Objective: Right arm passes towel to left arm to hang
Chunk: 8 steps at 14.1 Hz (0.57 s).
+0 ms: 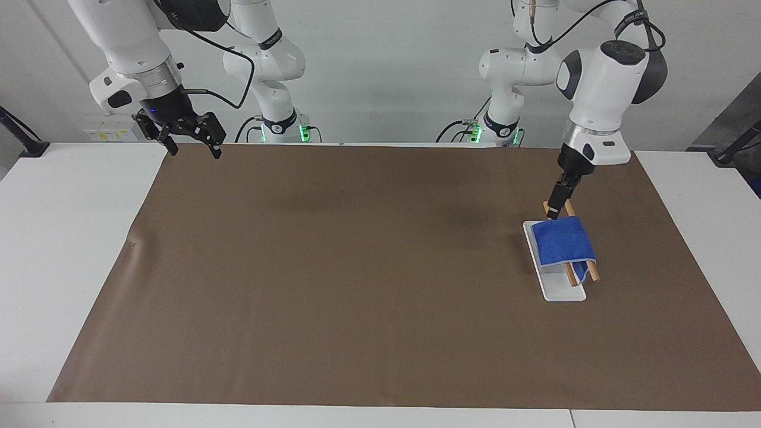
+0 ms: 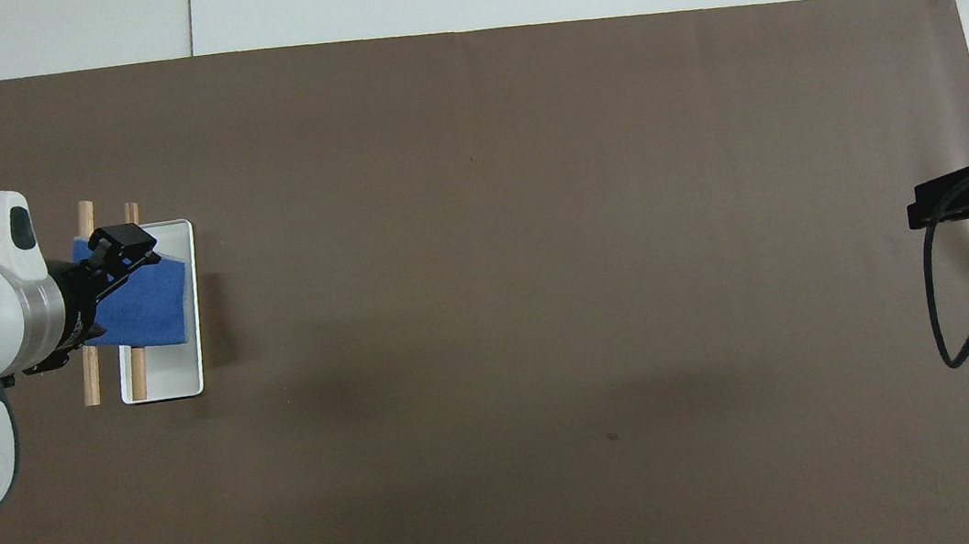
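Observation:
The blue towel (image 1: 562, 241) hangs draped over two wooden rods (image 1: 592, 273) of a small rack with a white base (image 1: 565, 291), toward the left arm's end of the table. It also shows in the overhead view (image 2: 146, 300). My left gripper (image 1: 554, 213) points down at the rods' ends nearer the robots, just by the towel's edge; I cannot tell whether it touches. In the overhead view the left gripper (image 2: 125, 242) covers part of the towel. My right gripper (image 1: 191, 145) is open and empty, waiting over the mat's edge at the right arm's end.
The brown mat (image 1: 357, 267) covers most of the white table (image 1: 59, 238). In the overhead view the right gripper (image 2: 943, 206) and its black cable (image 2: 953, 325) come in over the mat's edge at the right arm's end.

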Tool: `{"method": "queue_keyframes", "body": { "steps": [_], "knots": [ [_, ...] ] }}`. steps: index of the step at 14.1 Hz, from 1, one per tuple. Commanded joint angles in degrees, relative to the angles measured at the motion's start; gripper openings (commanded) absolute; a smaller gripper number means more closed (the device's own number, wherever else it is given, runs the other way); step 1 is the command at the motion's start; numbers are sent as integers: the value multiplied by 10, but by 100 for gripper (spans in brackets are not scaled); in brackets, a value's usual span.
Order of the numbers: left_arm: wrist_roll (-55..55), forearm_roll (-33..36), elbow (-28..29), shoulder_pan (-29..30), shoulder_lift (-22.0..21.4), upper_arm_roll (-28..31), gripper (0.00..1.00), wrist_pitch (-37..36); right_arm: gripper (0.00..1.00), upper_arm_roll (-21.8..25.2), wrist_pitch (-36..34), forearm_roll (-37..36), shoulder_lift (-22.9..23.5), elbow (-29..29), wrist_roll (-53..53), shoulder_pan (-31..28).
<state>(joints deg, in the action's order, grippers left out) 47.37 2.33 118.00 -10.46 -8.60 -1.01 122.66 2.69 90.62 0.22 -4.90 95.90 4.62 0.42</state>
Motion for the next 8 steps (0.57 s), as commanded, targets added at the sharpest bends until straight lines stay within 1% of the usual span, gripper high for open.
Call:
{"method": "queue_keyframes", "body": {
  "steps": [1,4,6,7,8],
  "knots": [
    [-151,14,-47,-8,-1,9,100,-54,100,-1,10,-9,-17,19,-12,-2],
    [-290,10,-118,-1,8,11,100,-130,100,-1,9,-9,-18,21,-12,-2],
    [-363,9,-165,4,24,17,100,-180,100,-1,10,-9,-19,23,-12,-2],
    [-388,9,-187,16,31,20,100,-207,100,-1,10,-9,-19,24,-11,-2],
    [-436,8,-211,32,37,20,100,-235,100,-1,10,-8,-22,27,-10,-2]
  ]
}}
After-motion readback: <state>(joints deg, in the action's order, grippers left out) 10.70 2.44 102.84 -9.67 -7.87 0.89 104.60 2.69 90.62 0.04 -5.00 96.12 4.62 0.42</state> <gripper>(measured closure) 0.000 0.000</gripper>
